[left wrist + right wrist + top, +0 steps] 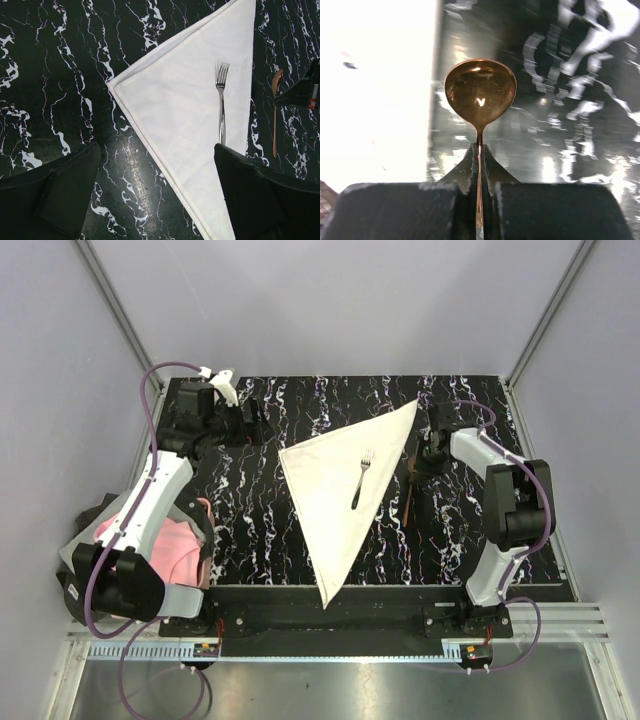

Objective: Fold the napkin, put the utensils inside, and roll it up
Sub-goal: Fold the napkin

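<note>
The cream napkin [340,490] [195,115] lies folded into a triangle on the black marbled table. A silver fork [361,480] [221,102] rests on it, tines pointing away. Just right of the napkin lies a copper-brown spoon [410,485] [275,112] [480,92]. My right gripper [428,455] [480,165] is shut on the spoon's neck below the bowl, low over the table. My left gripper [250,425] [157,195] hovers open at the back left, above the bare table left of the napkin, holding nothing.
A pink and grey cloth [165,545] sits off the table's left edge under the left arm. The black marbled table top [250,510] ends at a rail at the front. Grey walls close in the back and sides.
</note>
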### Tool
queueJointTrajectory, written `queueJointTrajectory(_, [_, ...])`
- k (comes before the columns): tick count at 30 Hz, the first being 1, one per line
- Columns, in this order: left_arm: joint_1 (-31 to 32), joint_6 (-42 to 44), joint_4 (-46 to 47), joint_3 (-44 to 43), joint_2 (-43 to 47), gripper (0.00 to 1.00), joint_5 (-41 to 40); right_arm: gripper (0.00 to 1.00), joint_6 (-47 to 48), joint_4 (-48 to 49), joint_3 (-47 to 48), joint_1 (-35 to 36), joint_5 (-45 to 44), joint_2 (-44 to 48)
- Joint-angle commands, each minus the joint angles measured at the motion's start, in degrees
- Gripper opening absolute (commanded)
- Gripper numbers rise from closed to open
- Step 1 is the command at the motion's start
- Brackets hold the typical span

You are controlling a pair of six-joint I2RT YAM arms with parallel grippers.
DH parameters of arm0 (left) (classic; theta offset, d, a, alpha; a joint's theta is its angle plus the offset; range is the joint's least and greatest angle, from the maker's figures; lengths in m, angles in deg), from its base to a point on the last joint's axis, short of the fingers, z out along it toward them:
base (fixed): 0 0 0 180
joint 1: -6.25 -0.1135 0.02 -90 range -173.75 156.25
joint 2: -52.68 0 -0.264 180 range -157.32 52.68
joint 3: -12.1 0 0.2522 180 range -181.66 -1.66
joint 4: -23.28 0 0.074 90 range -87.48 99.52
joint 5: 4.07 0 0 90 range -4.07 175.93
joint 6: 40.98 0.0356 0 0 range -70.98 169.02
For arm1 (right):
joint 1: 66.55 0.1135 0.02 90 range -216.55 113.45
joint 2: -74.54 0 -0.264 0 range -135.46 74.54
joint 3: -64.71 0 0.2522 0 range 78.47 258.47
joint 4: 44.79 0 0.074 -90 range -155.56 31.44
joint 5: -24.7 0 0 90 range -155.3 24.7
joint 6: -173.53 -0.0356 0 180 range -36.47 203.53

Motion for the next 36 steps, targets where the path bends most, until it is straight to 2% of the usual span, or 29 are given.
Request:
queueJointTrajectory(1, [-0.2, -0.3, 2.9, 0.1, 2.0, 0.99, 1.8, 0.00, -5.3, -0.2, 7.7, 2.9, 1.4, -0.1])
queueJointTrajectory(6, [-0.1, -0.5, 3.1, 0.2, 2.0, 0.99, 2.2, 0.00, -7.9, -1.5, 15.3, 6.9, 1.8, -5.2])
queueJointTrajectory(12, [-0.1, -0.5, 3.2, 0.2, 2.3, 0.99, 2.3, 0.00, -11.0, -2.0, 19.4, 10.0, 1.4, -10.7])
queueJointTrajectory(36, [-0.2, -0.9, 3.5, 0.2, 3.0, 0.99, 3.3, 0.00, -17.5, 0.0, 20.3, 12.3, 2.3, -17.3])
